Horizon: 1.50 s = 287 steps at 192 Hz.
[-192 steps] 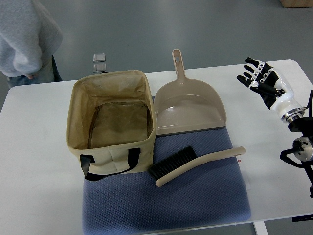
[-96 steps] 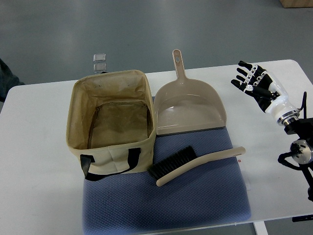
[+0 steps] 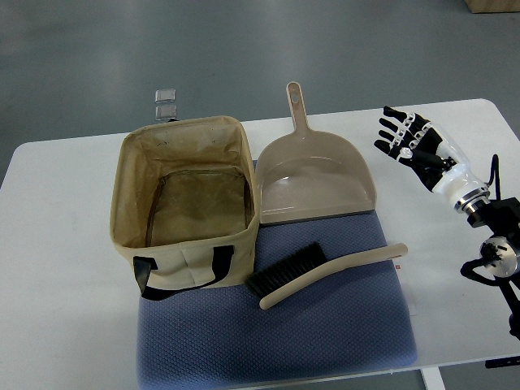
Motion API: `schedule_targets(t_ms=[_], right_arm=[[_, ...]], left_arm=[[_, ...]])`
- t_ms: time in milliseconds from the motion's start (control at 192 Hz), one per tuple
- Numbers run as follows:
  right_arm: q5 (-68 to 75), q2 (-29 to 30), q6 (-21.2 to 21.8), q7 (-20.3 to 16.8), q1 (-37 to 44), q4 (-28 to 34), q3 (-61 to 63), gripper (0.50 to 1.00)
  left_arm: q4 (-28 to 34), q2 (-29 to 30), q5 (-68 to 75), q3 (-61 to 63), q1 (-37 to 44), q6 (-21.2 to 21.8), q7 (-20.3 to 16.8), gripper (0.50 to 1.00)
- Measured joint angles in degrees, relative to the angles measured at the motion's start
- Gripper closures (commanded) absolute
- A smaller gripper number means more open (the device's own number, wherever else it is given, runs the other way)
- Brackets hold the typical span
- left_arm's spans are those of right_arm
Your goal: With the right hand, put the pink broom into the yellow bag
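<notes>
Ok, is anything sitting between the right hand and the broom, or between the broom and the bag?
Nothing visible blocks either path. The right hand is open above bare table, right of the dustpan; the broom lies on the blue mat in front of the dustpan. The bag stands open just left of the bristles.

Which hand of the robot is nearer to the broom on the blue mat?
The right hand. It hovers open above the white table, up and to the right of the broom, beside the dustpan. The left hand is not in view.
</notes>
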Motion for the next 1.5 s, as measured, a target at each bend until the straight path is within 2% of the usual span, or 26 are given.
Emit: schedule_targets(t_ms=[585,757,950,1055,1300,1499], right_arm=[[-6.5,-2.5,5.7,0.0,1.8,0.3,-3.1,0.574],[-8.5,-8.0,6.5,1.7,4.9,0.5,-10.1,0.576],[-9.2,-18.8,5.2,6.2,13.6,2.4,-28.6,0.581],[-10.7,-22.6,3.5,7.4,19.0,4.1,-37.6,0.581],[-21.8,-24.3,0.7,8.0,28.5,7.3,-50.6,0.583],[-33.0,-24.3,-3.5,8.0,32.9,8.0,-58.8,0.583]], left_arm=[[0.0,0.0,0.0,0.0,0.0,0.0,0.0,0.500],[0.0,0.0,0.0,0.0,0.0,0.0,0.0,0.500],[0.0,0.0,0.0,0.0,0.0,0.0,0.0,0.500],[0.0,0.0,0.0,0.0,0.0,0.0,0.0,0.500],[0.0,0.0,0.0,0.0,0.0,0.0,0.0,0.500],[0.0,0.0,0.0,0.0,0.0,0.0,0.0,0.500]])
